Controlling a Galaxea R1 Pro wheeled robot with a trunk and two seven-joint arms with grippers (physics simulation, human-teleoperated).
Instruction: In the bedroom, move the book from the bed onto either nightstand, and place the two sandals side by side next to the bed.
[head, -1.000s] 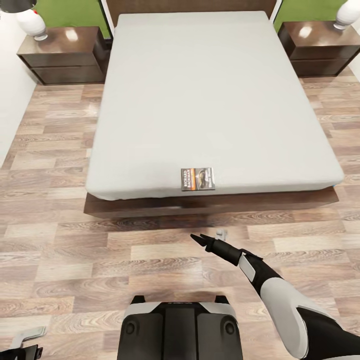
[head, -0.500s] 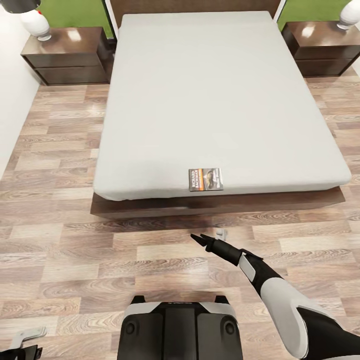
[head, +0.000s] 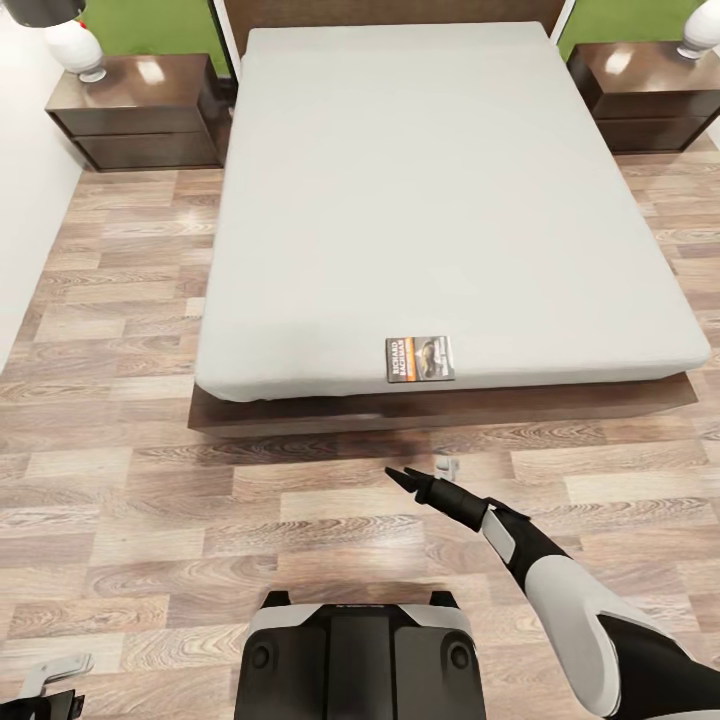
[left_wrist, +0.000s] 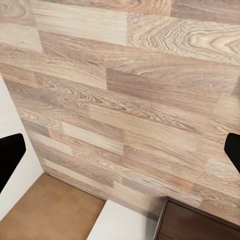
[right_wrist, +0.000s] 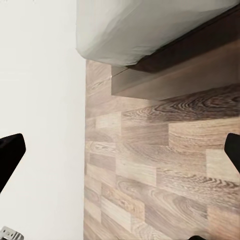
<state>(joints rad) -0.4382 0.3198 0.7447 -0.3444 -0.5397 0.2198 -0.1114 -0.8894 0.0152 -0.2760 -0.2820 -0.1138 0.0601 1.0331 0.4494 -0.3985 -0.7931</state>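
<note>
A robot stands at the foot of a large low bed (head: 440, 180) with a pale grey-white mattress on a dark brown wooden frame, seen from above in the head view. A small thin paperback book (head: 420, 358), dark-covered with an orange band and white lettering, lies flat on the mattress just inside its near edge, slightly right of frame centre.

The right tool (head: 412, 482), a black two-fingered gripper on a white and black arm, hangs over the wood-plank floor (head: 130, 480) in the lower centre of the frame. The book lies almost straight above it in the picture, across the bed frame's front board and up on the mattress, well apart from the tips. The book's long side runs across the frame, parallel to the mattress edge.

The right tool's fingers stand spread apart, holding nothing; the right wrist view shows their dark tips at both side edges. The left tool (head: 45, 685) sits at the lower left corner, much farther from the book; the left wrist view shows its tips wide apart too.

Two glossy dark brown nightstands (head: 140, 115) flank the headboard in the upper corners.
</note>
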